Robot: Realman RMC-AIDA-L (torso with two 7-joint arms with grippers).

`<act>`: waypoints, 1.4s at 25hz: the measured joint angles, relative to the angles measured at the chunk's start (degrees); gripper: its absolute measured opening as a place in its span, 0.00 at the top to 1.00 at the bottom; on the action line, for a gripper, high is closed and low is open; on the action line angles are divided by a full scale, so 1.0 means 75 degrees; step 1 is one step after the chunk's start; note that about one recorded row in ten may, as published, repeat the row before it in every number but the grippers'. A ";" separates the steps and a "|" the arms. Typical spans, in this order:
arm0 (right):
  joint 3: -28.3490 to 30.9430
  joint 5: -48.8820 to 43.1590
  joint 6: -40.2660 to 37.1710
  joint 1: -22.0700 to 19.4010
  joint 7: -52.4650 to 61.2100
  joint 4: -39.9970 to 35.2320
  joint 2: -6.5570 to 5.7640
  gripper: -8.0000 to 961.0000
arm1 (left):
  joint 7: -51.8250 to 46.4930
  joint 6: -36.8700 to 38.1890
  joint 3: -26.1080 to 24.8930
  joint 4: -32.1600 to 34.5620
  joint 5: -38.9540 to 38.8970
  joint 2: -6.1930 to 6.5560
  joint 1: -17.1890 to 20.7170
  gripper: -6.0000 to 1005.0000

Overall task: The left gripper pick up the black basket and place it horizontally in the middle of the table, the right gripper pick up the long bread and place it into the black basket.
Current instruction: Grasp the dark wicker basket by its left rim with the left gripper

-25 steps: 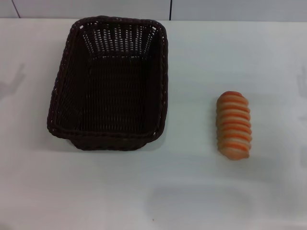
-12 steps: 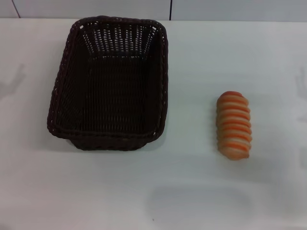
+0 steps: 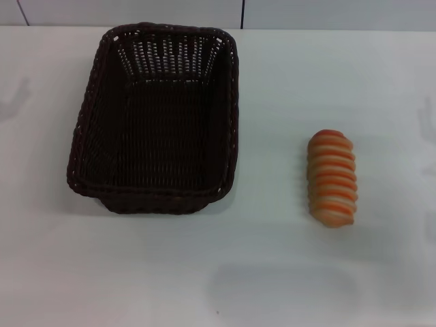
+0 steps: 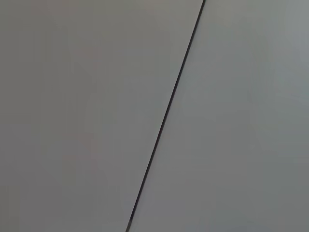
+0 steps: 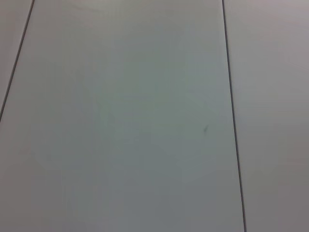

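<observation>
The black basket stands on the white table at the left of the middle, its long side running away from me, and it is empty. The long bread, tan with orange-brown stripes, lies on the table to the right of the basket, also lengthwise away from me. Neither gripper shows in the head view. The left wrist view and the right wrist view show only grey panels with dark seams.
A faint shadow lies on the table at the far left edge. A wall with a dark vertical seam runs along the table's back edge.
The faint shadow at the table's left edge has shifted a little upward. The basket and the bread have not moved.
</observation>
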 joint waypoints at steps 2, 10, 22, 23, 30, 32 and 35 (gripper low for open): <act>0.0000 0.0000 -0.0002 -0.0001 0.0000 0.0000 0.0000 0.30 | -0.0786 0.0369 0.0109 -0.0501 0.0569 0.0009 0.0033 0.16; 0.0001 0.0000 -0.0001 0.0028 0.0000 -0.0001 0.0000 0.30 | -0.5180 0.0611 0.0129 -0.2954 0.4460 0.0044 0.0038 0.16; 0.0034 -0.0001 0.0034 0.0125 0.0000 -0.0056 -0.0025 0.30 | -0.9395 -0.1691 0.0479 -0.6673 0.8314 0.0024 -0.0287 0.16; 0.0027 -0.0002 0.0028 0.0150 -0.0001 -0.0085 -0.0031 0.30 | -0.9643 -0.1917 0.0612 -0.7002 0.8581 0.0025 -0.0311 0.16; 0.0079 -0.0007 0.0066 0.0317 -0.0011 -0.0290 -0.0036 0.30 | -1.1306 -0.2852 0.2198 -0.8762 1.0747 -0.0001 -0.0385 0.16; 0.0087 -0.0007 0.0068 0.0318 -0.0011 -0.0287 -0.0036 0.30 | -1.1620 -0.3049 0.2602 -0.8974 1.1197 -0.0008 -0.0422 0.16; 0.0087 -0.0007 0.0068 0.0318 -0.0009 -0.0288 -0.0035 0.30 | -1.2037 -0.3471 0.3228 -0.9122 1.1700 -0.0019 -0.0536 0.16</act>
